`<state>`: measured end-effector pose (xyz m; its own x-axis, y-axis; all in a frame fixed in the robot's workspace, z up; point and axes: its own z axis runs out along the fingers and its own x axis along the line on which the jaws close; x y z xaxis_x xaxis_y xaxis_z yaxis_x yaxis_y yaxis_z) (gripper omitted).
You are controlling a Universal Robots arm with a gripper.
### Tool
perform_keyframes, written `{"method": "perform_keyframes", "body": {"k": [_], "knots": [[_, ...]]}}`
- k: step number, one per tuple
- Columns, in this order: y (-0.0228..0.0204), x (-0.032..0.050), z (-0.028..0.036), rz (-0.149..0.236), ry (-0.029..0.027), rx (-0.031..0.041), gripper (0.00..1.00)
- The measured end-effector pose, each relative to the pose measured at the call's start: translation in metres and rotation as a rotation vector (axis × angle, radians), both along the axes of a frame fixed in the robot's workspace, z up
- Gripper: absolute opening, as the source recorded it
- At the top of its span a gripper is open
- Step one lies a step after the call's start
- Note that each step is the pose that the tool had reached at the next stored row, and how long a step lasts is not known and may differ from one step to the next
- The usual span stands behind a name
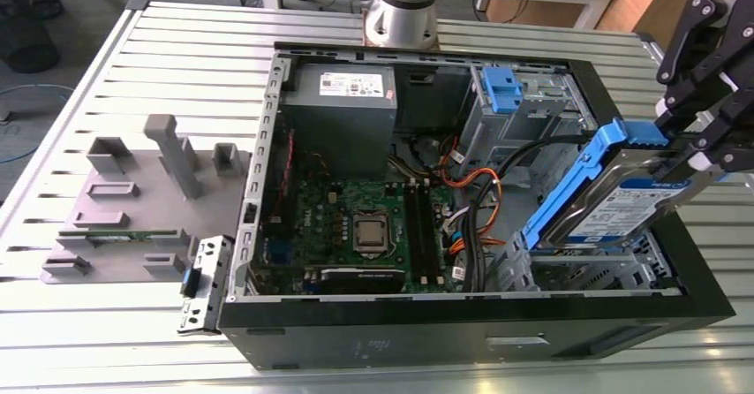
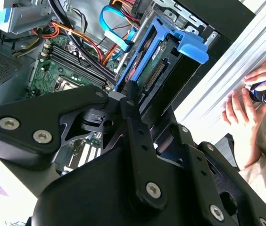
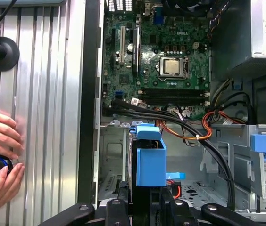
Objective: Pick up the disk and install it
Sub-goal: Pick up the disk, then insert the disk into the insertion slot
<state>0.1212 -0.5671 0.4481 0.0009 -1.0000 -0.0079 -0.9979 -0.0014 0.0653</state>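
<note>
Aluminium slats form the counter (image 1: 141,58), ridged and bare metal. An open black case (image 1: 471,328) lies on its side on it, with the motherboard (image 1: 365,217) facing up and a grey power supply (image 1: 342,94) at the far end. At the exterior view's left a grey fixture block (image 1: 130,195) sits on the slats, apart from the case. The arm base (image 1: 401,14) stands just behind the case. Beyond the counter are grey floor, a wire bin (image 1: 30,27) at the far left, and wood-coloured furniture at the far right.

Grip: the tool (image 1: 689,160) is clamped on the disk (image 1: 630,207) at its upper end. The disk hangs tilted in its blue rails, label outward, with its lower end over the metal cage (image 1: 589,270) at the case's near corner on the exterior view's right. Contact with the cage: cannot tell.

In the first wrist view a person's hands (image 3: 1,141) rest on the slats beside the case wall, one closed round a small dark object.
</note>
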Motion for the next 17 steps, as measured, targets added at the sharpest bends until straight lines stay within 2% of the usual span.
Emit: {"method": "perform_keyframes", "body": {"k": [11, 17], "knots": [[-0.0001, 0.0005, -0.0021, -0.001, 0.0, 0.0, 0.35], [-0.0001, 0.0005, -0.0029, -0.017, 0.0, -0.0001, 0.35]]}}
